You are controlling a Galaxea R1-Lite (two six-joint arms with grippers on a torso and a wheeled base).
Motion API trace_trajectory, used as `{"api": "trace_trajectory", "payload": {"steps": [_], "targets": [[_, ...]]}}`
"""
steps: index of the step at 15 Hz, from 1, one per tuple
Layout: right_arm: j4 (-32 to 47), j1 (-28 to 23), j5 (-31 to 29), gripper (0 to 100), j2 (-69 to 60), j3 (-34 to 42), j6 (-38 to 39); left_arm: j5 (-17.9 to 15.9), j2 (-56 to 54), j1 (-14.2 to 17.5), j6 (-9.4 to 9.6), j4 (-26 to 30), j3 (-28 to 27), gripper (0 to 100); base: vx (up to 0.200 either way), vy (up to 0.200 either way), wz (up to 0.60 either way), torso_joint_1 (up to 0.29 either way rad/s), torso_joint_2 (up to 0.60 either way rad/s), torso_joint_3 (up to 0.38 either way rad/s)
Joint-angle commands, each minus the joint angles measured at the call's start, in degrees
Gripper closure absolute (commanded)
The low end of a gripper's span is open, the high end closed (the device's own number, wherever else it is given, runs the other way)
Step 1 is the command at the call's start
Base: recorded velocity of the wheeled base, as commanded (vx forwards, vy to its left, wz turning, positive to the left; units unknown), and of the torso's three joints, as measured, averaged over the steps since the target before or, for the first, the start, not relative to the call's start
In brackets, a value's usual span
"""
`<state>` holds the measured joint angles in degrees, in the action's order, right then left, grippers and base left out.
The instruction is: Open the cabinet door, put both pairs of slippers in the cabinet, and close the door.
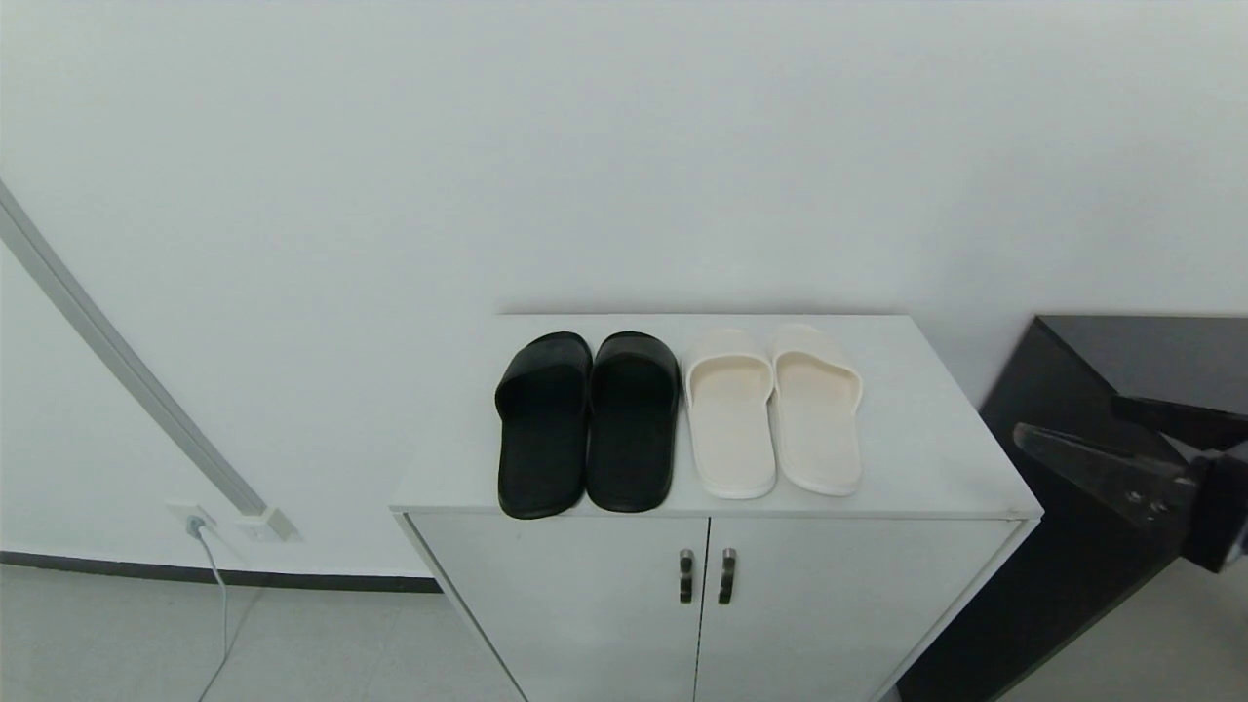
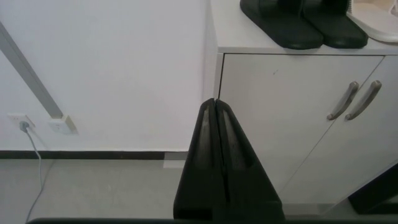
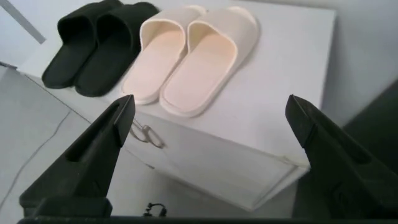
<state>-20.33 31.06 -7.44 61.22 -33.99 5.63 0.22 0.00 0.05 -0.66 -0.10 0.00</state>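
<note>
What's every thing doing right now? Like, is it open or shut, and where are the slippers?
cabinet doors: both shut.
black slippers: on the cabinet top, side by side, soles down.
white slippers: on the cabinet top beside the black pair, soles down.
left gripper: fingers shut, holding nothing.
right gripper: fingers open, holding nothing.
plug: in the wall socket.

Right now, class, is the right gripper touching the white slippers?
Apart. The head view shows the right gripper off to the side of the cabinet, with bare cabinet top between it and the white slippers.
</note>
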Motion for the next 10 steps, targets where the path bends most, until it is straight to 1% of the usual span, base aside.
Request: {"api": "trace_trajectory", "payload": {"steps": [1,5,7,10], "targets": [[-0.4,7.5,-3.8,0,9.3,-4.9,3.6,0.0,0.0,0.0,-0.04,0.0,0.0,100,0.000,0.000,0.00,0.000,0.00,0.000],[-1.0,16.8,-15.7,0,17.6,-9.3,4.7,0.0,0.0,0.0,0.13,0.0,0.0,100,0.000,0.000,0.00,0.000,0.00,0.000],[-1.0,19.0,-19.1,0,20.9,-11.3,6.0,0.0,0.1,0.0,0.13,0.0,0.0,100,0.000,0.000,0.00,0.000,0.00,0.000],[-1.0,19.6,-21.7,0,27.7,-15.2,10.0,0.0,0.0,0.0,0.13,0.0,0.0,100,0.000,0.000,0.00,0.000,0.00,0.000]]}}
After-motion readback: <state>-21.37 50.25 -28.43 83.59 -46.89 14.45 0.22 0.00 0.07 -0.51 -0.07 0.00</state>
